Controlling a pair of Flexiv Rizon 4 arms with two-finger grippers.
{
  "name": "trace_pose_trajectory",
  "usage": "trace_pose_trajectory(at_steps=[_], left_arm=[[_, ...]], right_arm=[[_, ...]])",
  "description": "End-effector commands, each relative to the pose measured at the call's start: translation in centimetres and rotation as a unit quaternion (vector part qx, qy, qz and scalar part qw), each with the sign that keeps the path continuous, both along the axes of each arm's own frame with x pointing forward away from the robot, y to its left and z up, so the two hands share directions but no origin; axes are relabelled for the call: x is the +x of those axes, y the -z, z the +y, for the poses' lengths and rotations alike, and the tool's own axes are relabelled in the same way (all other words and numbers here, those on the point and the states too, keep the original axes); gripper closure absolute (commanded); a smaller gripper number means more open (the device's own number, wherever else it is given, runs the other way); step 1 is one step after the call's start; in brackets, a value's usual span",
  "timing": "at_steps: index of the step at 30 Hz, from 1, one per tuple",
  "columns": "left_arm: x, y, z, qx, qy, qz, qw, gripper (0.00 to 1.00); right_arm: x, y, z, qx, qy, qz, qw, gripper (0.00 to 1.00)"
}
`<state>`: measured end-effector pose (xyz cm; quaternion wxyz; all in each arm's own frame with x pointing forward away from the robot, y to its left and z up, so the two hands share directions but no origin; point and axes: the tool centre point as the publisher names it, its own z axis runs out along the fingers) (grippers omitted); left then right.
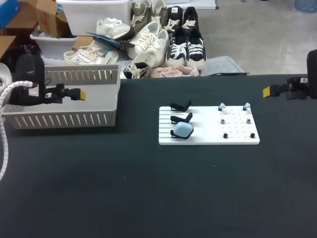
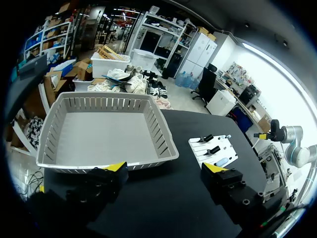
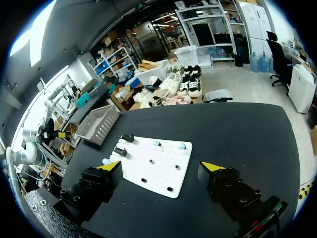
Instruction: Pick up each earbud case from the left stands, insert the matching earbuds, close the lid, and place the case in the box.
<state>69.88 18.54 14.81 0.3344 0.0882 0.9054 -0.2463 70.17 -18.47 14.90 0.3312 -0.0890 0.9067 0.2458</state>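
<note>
Ref = board (image 1: 208, 134), mid-bench (image 1: 148, 188).

Three black stands (image 1: 181, 106) on board's L part. The light-blue case (image 1: 183, 130) sits on the nearest one. Can't tell lid state. Earbuds (image 1: 221, 106) on board's R part in 1 pair: blue in far row; empty pegs, grey in mid row, black in near row. Box (image 1: 64, 119) well L of board, on its far side.

L arm: enters from L edge, forearm approx. level, wrist aimed twd board. L end effector (image 1: 81, 94) hangs over box's near rim, well apart from board. Fingers wide apart, gripping nothing. In its wrist view, box lies just ahead.

R arm: enters from R edge, approx. level, aimed back twd board. R end effector (image 1: 266, 91) is above bench, off board's far-R corner and not touching it. Fingers wide apart, gripping nothing. In its wrist view, board lies ahead.
</note>
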Motion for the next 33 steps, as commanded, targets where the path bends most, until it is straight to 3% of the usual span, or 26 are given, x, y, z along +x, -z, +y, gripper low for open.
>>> trace_pose_trajectory(at_steps=[1,30,33], left_arm=[[0.07,-0.12,-0.04,0.003,0.000,0.003,1.000,0.00],[0.07,-0.12,-0.04,0.003,0.000,0.003,1.000,0.00],[0.39,-0.18,-0.57,0.014,0.018,-0.010,1.000,0.00]], right_arm=[[-0.03,-0.01,-0.02,-0.001,0.000,0.000,1.000,0.00],[-0.03,-0.01,-0.02,-0.001,0.000,0.000,1.000,0.00],[-0.03,-0.01,-0.02,-0.001,0.000,0.000,1.000,0.00]])
